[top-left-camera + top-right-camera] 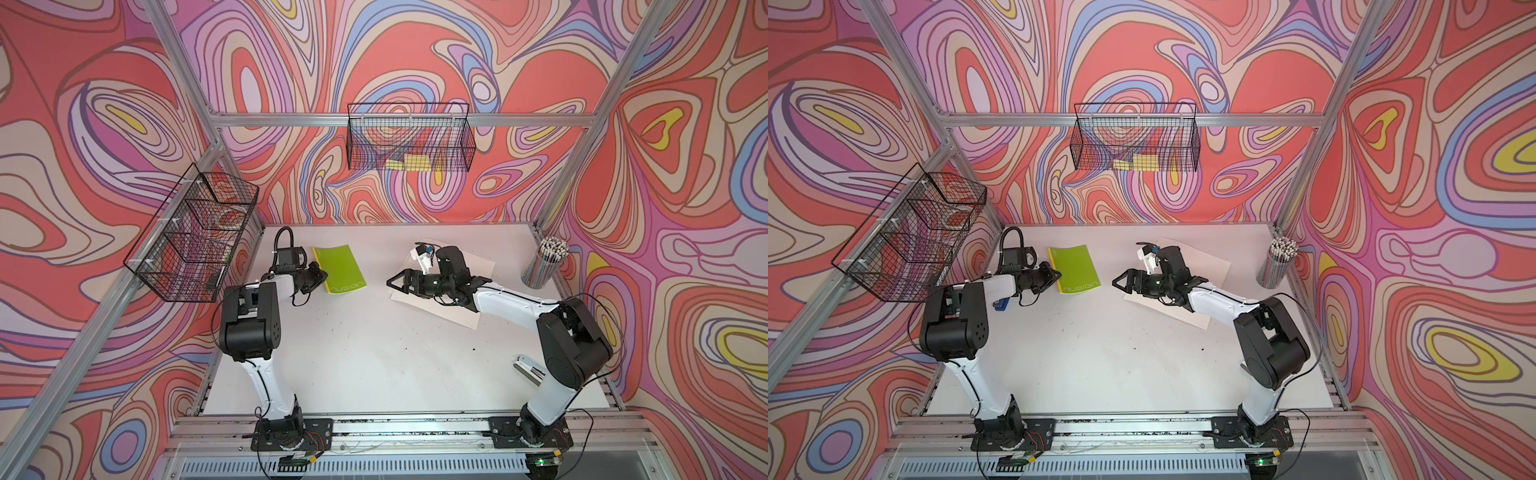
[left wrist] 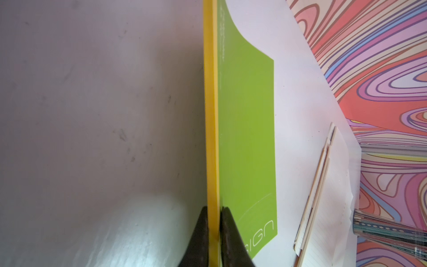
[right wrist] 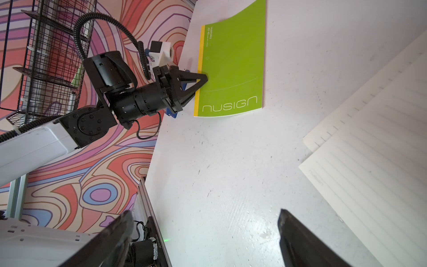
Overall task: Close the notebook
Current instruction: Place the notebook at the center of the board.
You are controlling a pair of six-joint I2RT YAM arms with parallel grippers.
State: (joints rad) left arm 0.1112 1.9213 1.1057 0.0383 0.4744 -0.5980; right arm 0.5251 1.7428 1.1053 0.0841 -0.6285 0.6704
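1. At the back left of the white table [image 1: 374, 353], I see the green notebook [image 1: 338, 268] lying flat and closed. Its cover faces up, with the word "nusign" printed on it in white and a yellow band down the spine.
2. In the right wrist view, the far edge of the notebook [image 3: 233, 69] cover looks curved rather than straight.
3. The left gripper [image 1: 322, 276] reaches in from the left, and its tips meet the yellow spine band near the middle of its length.
4. From the left wrist camera, I see the left gripper [image 2: 213, 210] with its two dark fingers close together. A narrow gap between them is filled by the yellow band. I cannot tell whether they pinch the spine or merely sit over it.
5. The right gripper [image 1: 392, 282] hovers to the right of the notebook, apart from it and pointing toward it. In the right wrist view its jaws [image 3: 205, 212] stand wide apart with only bare table between them.
6. Loose lined sheets [image 1: 482, 266] lie overlapping beneath the right arm, well clear of the notebook.
7. A clear cup of pencils [image 1: 544, 266] stands near the table's back right corner.
8. Two black wire baskets hang on the patterned walls, one on the back wall [image 1: 409, 139] and one on the left wall [image 1: 191, 237].
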